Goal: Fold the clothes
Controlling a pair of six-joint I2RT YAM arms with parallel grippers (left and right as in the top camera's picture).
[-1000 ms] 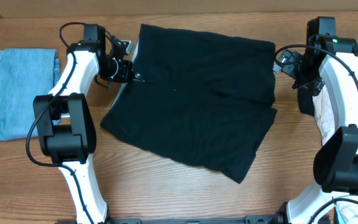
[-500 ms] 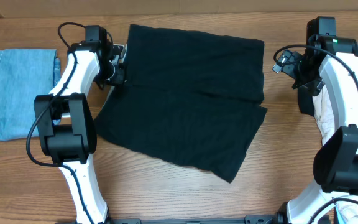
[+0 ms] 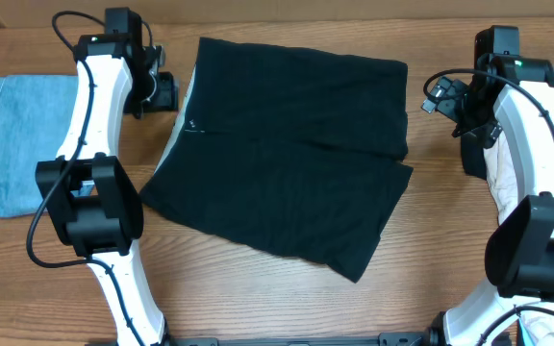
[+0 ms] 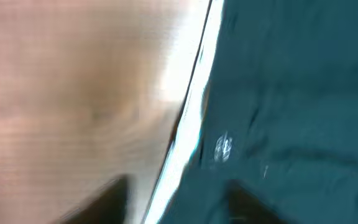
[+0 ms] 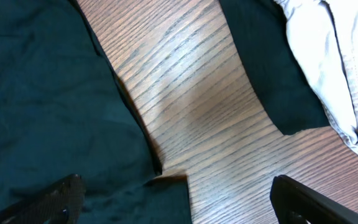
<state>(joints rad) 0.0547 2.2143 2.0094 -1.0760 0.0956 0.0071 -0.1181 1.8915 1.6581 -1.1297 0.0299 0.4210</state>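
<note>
The black shorts-like garment (image 3: 287, 144) lies spread flat on the wooden table (image 3: 258, 298), with a small pale label (image 3: 188, 125) near its left edge. My left gripper (image 3: 168, 93) is open and empty just left of that edge. The blurred left wrist view shows its open fingers (image 4: 179, 202) straddling the garment's pale edge (image 4: 188, 134) and the label (image 4: 222, 148). My right gripper (image 3: 436, 99) is open and empty beside the garment's right edge. In the right wrist view the jaws (image 5: 179, 199) are spread wide over the black cloth (image 5: 48, 106) and bare wood.
A folded denim garment (image 3: 22, 139) lies at the far left. At the right edge there is a pile with a pale garment (image 5: 334, 56) over another dark cloth (image 5: 272, 74), also seen from overhead (image 3: 474, 154).
The left gripper dragged the black garment a little to the left, then let go and drew back up and left. The right arm has not moved.
</note>
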